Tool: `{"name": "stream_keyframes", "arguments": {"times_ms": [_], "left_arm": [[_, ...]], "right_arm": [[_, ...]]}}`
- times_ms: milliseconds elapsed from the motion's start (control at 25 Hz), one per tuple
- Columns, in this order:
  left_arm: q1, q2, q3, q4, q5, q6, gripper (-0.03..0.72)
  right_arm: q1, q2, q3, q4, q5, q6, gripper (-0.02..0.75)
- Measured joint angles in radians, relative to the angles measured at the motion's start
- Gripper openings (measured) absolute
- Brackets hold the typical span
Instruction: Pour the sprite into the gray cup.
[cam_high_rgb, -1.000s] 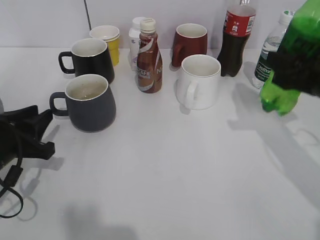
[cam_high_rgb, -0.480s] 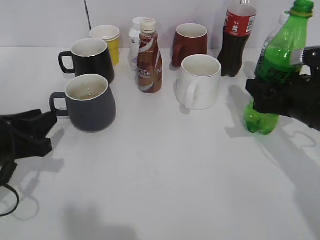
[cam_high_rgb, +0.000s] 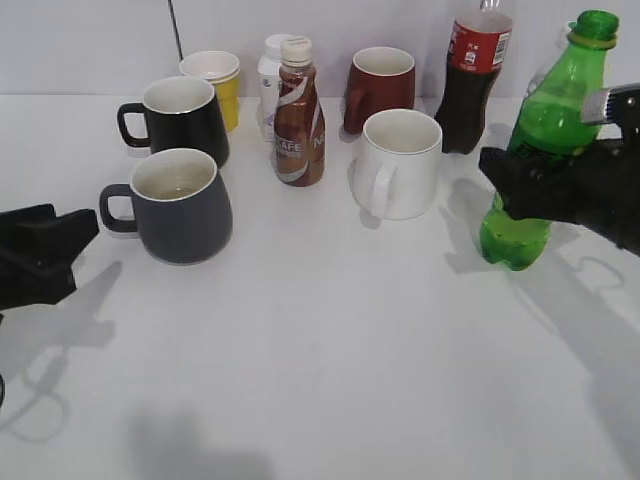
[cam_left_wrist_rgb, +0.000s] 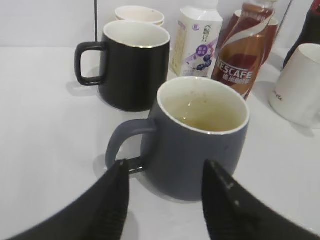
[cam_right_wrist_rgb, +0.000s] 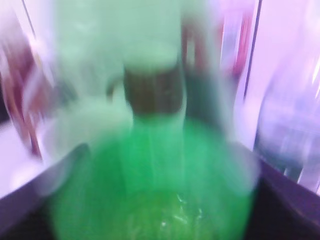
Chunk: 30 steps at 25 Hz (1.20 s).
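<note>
White table (cam_high_rgb: 330, 350): right jaws clamp sprite (cam_high_rgb: 535, 150) (cap off); white mug (cam_high_rgb: 398, 162) before gray cup (cam_high_rgb: 180, 205); left jaws apart.

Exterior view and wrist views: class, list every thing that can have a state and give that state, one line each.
Green plastic sprite bottle: uncapped, upright, gripped.
Squat dark gray ceramic cup: upright, trace of liquid inside.
Glossy black mug: upright.
White mug: upright.
Brown coffee bottle: capped, upright.
Right gripper: shut on bottle.
Left gripper: open.
</note>
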Motion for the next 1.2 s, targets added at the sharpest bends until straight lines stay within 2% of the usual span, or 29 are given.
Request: {"name": "stream_keyframes", "arguments": {"times_ms": [80, 240, 560, 800, 960, 1040, 1120, 1200], "left_arm": [[0.0, -0.045, -0.031, 0.006, 0.106, 0.0, 0.372], [0.0, -0.151, -0.165, 0.111, 0.381, 0.0, 0.372], [0.001, -0.375, -0.49, 0.192, 0.939, 0.0, 0.372], [0.001, -0.657, -0.54, 0.254, 1.265, 0.0, 0.372], [0.001, -0.848, -0.54, 0.266, 1.48, 0.0, 0.372], [0.001, -0.945, -0.541, 0.269, 1.569, 0.0, 0.372], [0.001, -1.019, -0.541, 0.27, 1.652, 0.0, 0.372], [0.001, -1.082, -0.541, 0.271, 1.728, 0.0, 0.372]], "right_arm": [[0.0, -0.029, -0.001, 0.0, -0.015, -0.001, 0.607], [0.0, -0.152, -0.041, -0.02, 0.045, -0.003, 0.607], [0.0, -0.538, -0.164, -0.227, 0.402, 0.158, 0.607], [0.0, -0.938, -0.166, -0.484, 0.781, 0.47, 0.607], [0.0, -1.206, -0.165, -0.507, 1.02, 0.52, 0.596], [0.0, -1.327, -0.165, -0.432, 1.17, 0.461, 0.595], [0.0, -1.403, -0.165, -0.199, 1.333, 0.268, 0.595], [0.0, -1.445, -0.165, 0.077, 1.541, -0.03, 0.594]]}}
